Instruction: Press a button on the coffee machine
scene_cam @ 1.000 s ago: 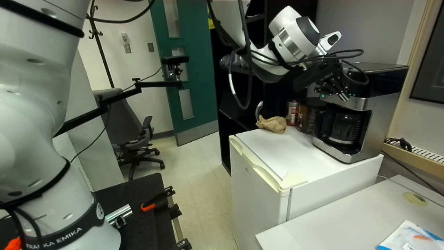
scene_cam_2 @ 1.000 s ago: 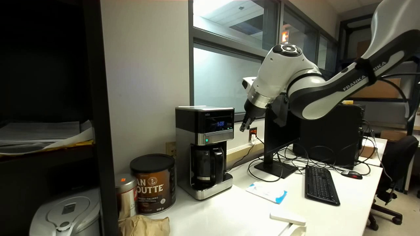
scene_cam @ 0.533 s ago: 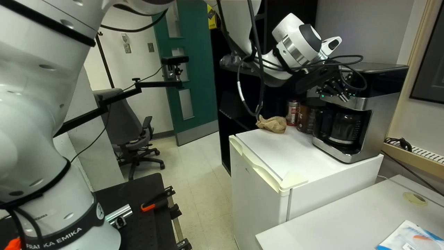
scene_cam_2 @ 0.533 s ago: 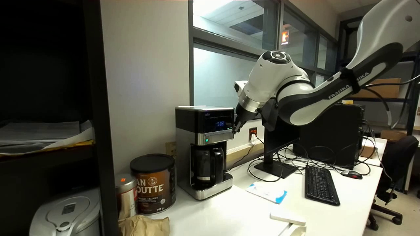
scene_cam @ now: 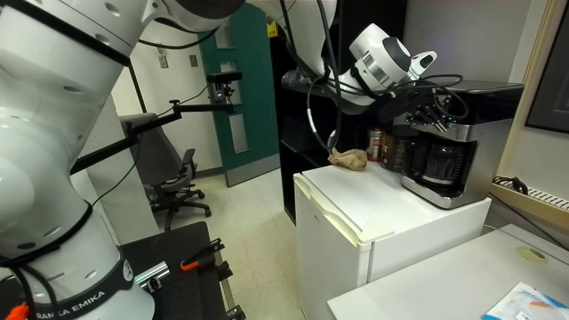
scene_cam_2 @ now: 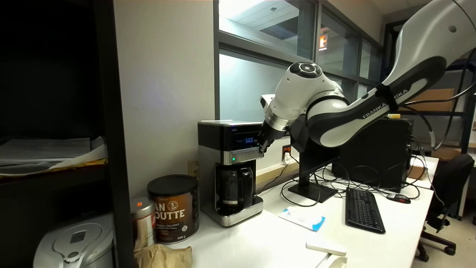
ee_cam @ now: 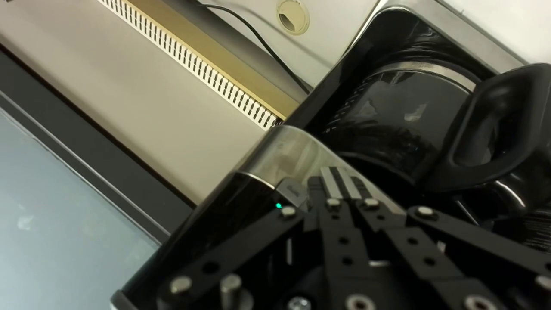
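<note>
The coffee machine (scene_cam_2: 211, 167) is a boxy black drip maker with a silver band, a lit blue clock and a green light. It also shows in an exterior view (scene_cam: 491, 151) and fills much of the wrist view (ee_cam: 282, 153). Its dark glass carafe (scene_cam_2: 232, 190) sits in the lower part. In the wrist view a grey button (ee_cam: 292, 192) lies on the silver band, beside a small green light. My gripper (ee_cam: 342, 183) is shut, with nothing seen between its fingertips. The tips are at the silver band just beside that button, and seem to touch the machine's front. The gripper also shows in both exterior views (scene_cam: 441, 126) (scene_cam_2: 261, 150).
The machine stands on a white mini fridge (scene_cam: 346, 195). A brown coffee can (scene_cam_2: 174, 208), a smaller tin (scene_cam_2: 143, 223) and a crumpled paper bag (scene_cam_2: 163, 256) stand beside it. A monitor (scene_cam_2: 316, 163) is behind the arm. A dark shelf (scene_cam: 311, 146) stands beside the fridge.
The arm has moved down and in toward the coffee machine. The shut gripper went from apart from the machine to against its front band. The machine has shifted very slightly.
</note>
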{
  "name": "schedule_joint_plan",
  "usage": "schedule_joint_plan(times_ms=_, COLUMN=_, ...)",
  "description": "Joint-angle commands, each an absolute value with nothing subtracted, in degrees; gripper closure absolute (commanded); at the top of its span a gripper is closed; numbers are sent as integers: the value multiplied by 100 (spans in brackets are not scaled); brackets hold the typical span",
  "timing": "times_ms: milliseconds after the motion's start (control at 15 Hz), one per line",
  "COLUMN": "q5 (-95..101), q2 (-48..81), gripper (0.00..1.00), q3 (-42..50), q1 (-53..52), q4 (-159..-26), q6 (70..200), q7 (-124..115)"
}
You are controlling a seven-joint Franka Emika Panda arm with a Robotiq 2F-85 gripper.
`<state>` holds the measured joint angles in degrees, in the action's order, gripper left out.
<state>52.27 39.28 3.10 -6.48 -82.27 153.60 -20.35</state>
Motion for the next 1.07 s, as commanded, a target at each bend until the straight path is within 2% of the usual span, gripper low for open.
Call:
schedule_joint_plan(times_ms=0, q5=5079, q2=4142, gripper=100, q3=569, q1=-828, q4=-7928, q6=15533, q7=-2072)
schedule_joint_plan(times_ms=400, q5=4949, q2=3438, gripper=100, q3=495, q1=-797, q4=-9064, q6=15977, q7=-1885)
schedule_joint_plan(times_ms=1000, q5=4809, q2=1985, gripper=100, q3=-232, q1=-437, q4=-11283, q6=16198, q7=-1478)
